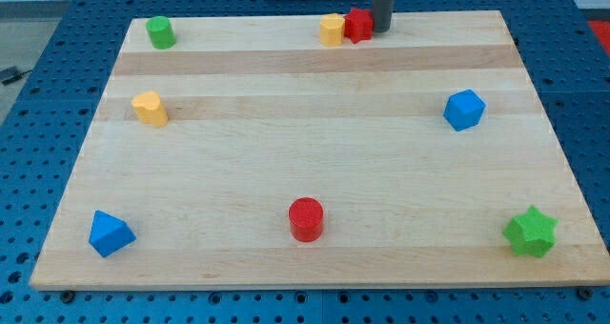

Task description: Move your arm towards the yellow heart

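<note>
The yellow heart [150, 108] lies near the board's left edge, in the upper half of the view. My tip [380, 30] is at the board's top edge, right of centre, far from the heart. It stands against the right side of a red block [358, 25]. A second yellow block [332, 29], whose shape is unclear, touches that red block's left side.
A green cylinder [160, 32] stands at the top left. A blue block [464, 110] is at the right, a blue triangle [110, 233] at the bottom left, a red cylinder [306, 219] at the bottom centre and a green star [530, 232] at the bottom right. The wooden board [315, 162] lies on a blue perforated table.
</note>
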Robot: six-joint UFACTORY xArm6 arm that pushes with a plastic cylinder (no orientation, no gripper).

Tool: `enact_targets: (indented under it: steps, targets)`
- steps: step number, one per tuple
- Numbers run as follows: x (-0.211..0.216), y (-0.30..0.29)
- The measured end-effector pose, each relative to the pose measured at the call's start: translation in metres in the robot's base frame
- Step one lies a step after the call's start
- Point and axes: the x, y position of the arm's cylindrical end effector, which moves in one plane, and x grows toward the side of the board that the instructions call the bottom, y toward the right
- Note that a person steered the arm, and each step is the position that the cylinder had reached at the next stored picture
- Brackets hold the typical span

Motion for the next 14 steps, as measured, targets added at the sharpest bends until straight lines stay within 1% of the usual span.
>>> enact_targets:
  steps: [1, 2, 3, 4, 5, 6, 7, 8, 9, 10, 11, 12, 13, 14]
  targets:
    - [0.009, 0.005]
    - [0.038, 0.01]
    - [0.041, 0.01]
    - [0.059, 0.017]
    - [0.113, 0.032]
    - [0.142, 0.008]
    - [0.143, -0.032]
    - [0.143, -0.033]
    - [0.143, -0.063]
    - [0.137, -0.131]
    - [0.085, -0.192]
    - [0.062, -0.258]
    - [0.096, -0.359]
    - [0.093, -0.4]
